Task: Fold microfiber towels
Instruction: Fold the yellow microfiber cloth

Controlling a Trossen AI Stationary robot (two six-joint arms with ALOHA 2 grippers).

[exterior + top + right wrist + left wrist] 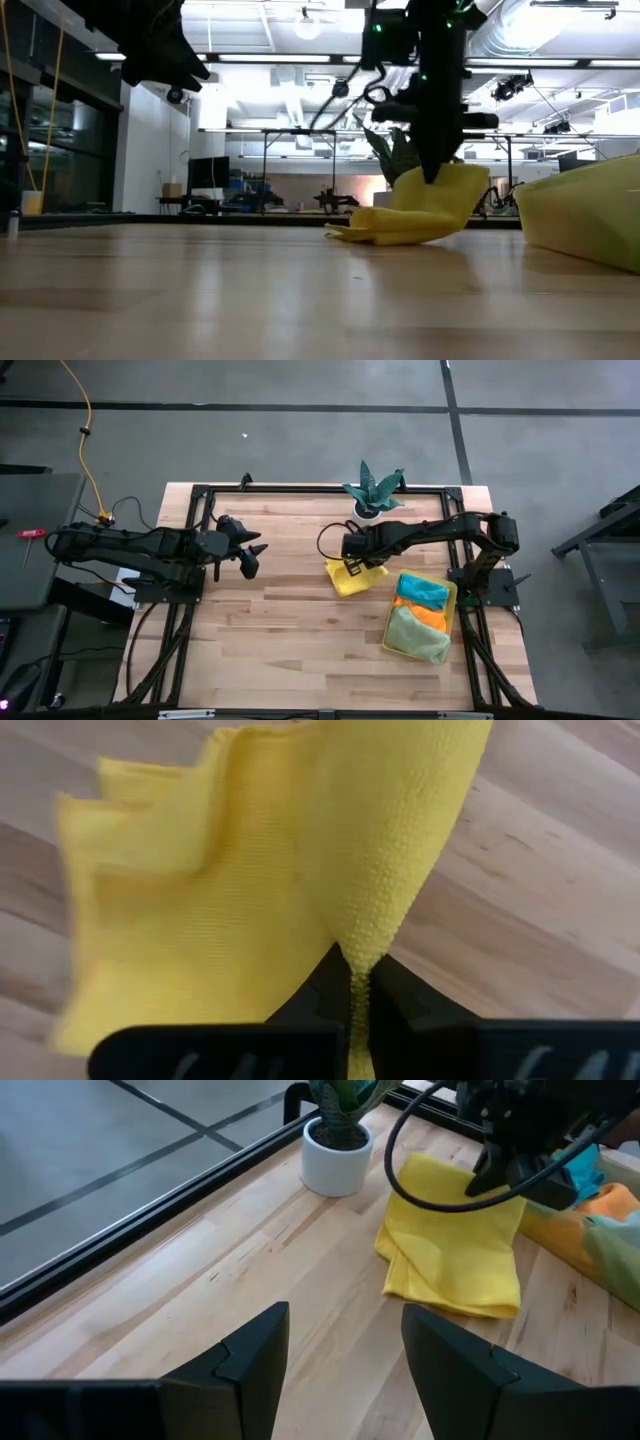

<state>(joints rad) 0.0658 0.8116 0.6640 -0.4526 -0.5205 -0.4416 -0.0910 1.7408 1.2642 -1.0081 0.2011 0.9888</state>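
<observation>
One right claw [352, 982], clenched on a raised edge of the yellow towel [349, 577] at frame centre beside the tray [452, 603] of remaining towels [422, 616], appears mid-fold and should next carry that edge across the tabletop [280, 620], while the left claw [345, 1355] hovers released at centre-left.

Yellow towel [347, 578] rumpled on the table, one edge lifted; teal, orange, green towels [421, 615] heaped in tray.
</observation>
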